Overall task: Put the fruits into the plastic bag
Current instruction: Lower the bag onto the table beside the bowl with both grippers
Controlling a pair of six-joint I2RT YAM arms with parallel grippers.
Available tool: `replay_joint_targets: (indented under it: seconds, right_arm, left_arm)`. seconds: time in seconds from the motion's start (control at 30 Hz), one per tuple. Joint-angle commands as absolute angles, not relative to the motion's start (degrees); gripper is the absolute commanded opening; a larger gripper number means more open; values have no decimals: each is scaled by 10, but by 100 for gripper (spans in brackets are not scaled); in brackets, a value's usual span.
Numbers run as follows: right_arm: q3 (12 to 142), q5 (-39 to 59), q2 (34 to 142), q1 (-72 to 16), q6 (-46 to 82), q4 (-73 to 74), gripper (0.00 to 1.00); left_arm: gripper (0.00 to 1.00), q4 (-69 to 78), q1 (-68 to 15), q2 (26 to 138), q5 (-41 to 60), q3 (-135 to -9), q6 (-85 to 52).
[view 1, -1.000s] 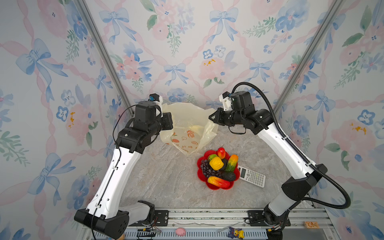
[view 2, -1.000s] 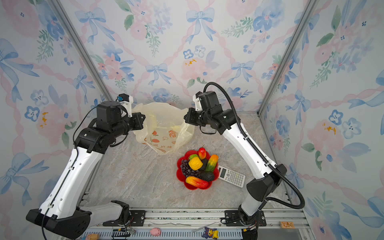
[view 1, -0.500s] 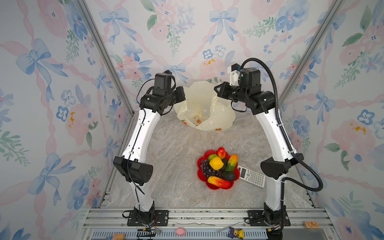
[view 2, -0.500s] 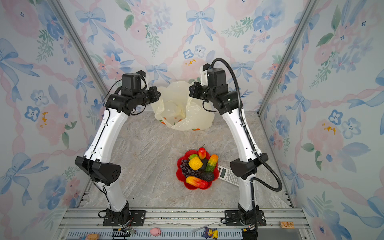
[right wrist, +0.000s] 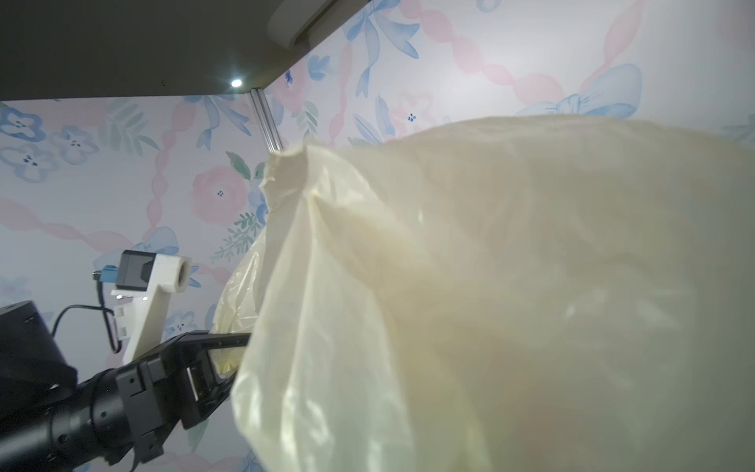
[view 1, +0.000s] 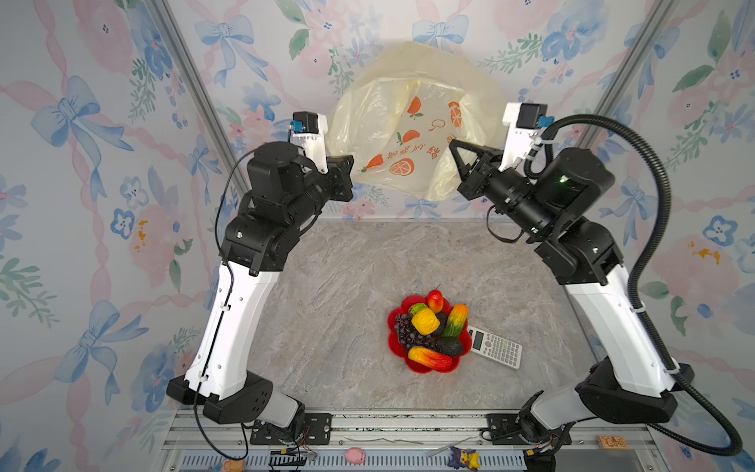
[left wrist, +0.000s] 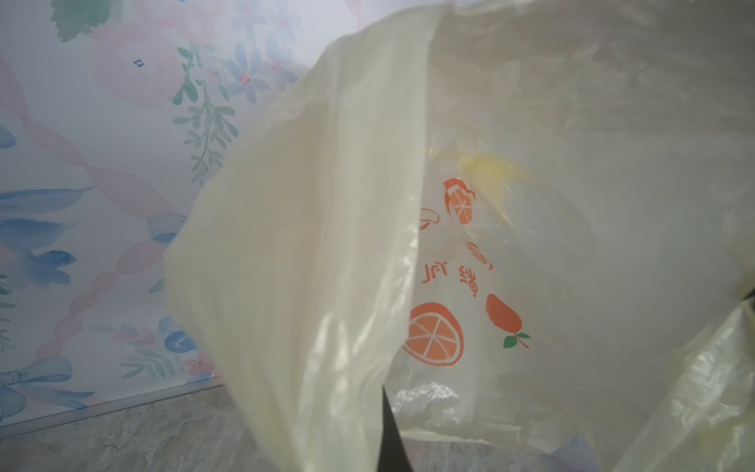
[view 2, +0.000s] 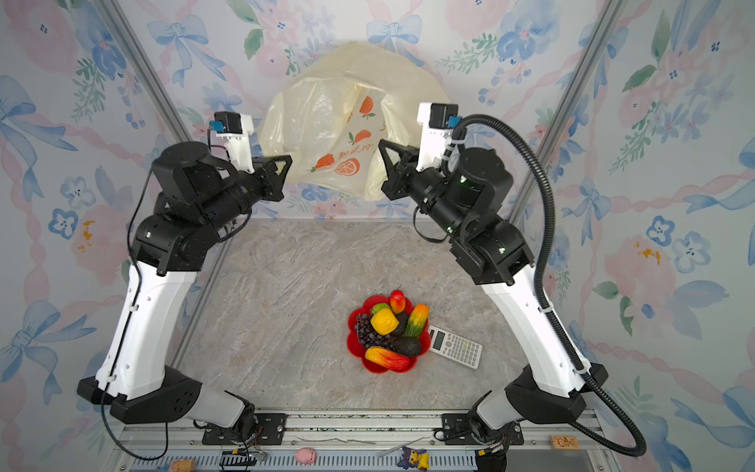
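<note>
The plastic bag hangs billowed in the air before the back wall, above the far edge of the marble table. The left gripper and right gripper are each clamped tight on its film at either side. They are raised level and point inward at each other, and each arm rises from the near rail and bends forward at the elbow. The fruits lie heaped in a red flower-shaped dish well below, with a calculator just beside its rim.
</note>
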State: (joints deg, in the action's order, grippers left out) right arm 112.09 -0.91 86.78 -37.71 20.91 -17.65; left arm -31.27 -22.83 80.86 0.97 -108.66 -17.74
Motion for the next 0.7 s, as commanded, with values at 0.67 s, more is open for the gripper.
replay_joint_targets:
  seconds: [0.67]
  right_arm:
    - [1106,149,1134,-348,398,-343,0]
  left_arm:
    - [0,-277,-71,676,113,-607,-251]
